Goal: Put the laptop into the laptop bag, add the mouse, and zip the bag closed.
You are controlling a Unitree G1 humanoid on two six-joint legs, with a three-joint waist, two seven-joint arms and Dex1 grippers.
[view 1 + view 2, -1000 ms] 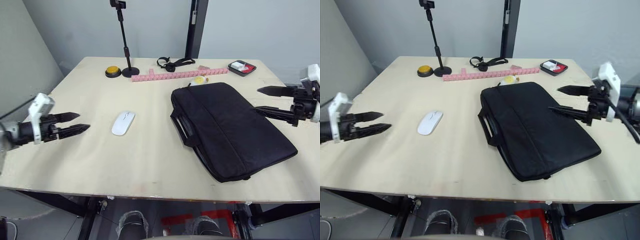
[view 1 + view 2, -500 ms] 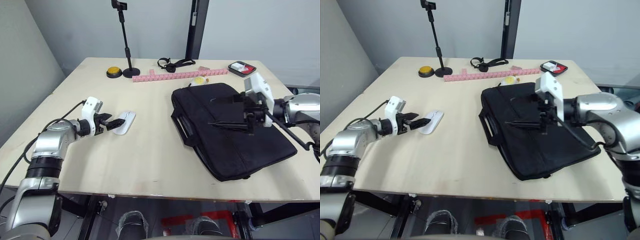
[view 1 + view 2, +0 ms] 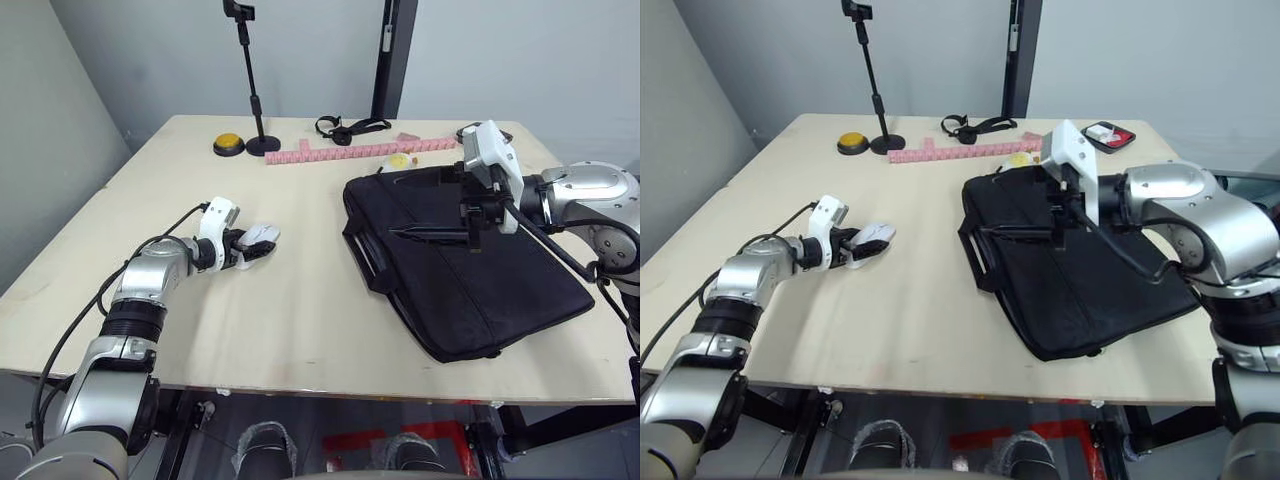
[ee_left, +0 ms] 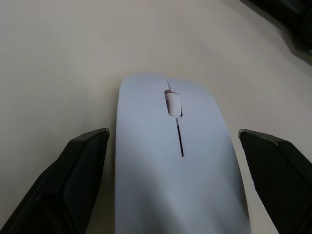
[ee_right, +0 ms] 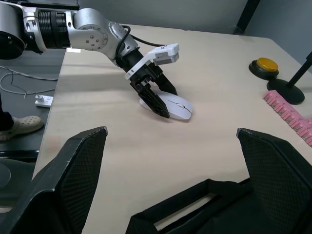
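The white mouse lies on the table left of the laptop bag, a black soft case lying flat with its strap handles toward the mouse. My left gripper is open, one finger on each side of the mouse. In the left wrist view the mouse sits between the fingers with small gaps. My right gripper hovers open over the bag's back left part. In the right wrist view I see the mouse and the bag's handle. The laptop is out of view.
Along the table's far edge stand a black phone stand, a yellow button, a row of pink blocks, a black strap, a small yellow-white round case and a red-and-black tray.
My left gripper has slid forward so its fingers now straddle the mouse. My right gripper has moved left and toward the back over the bag.
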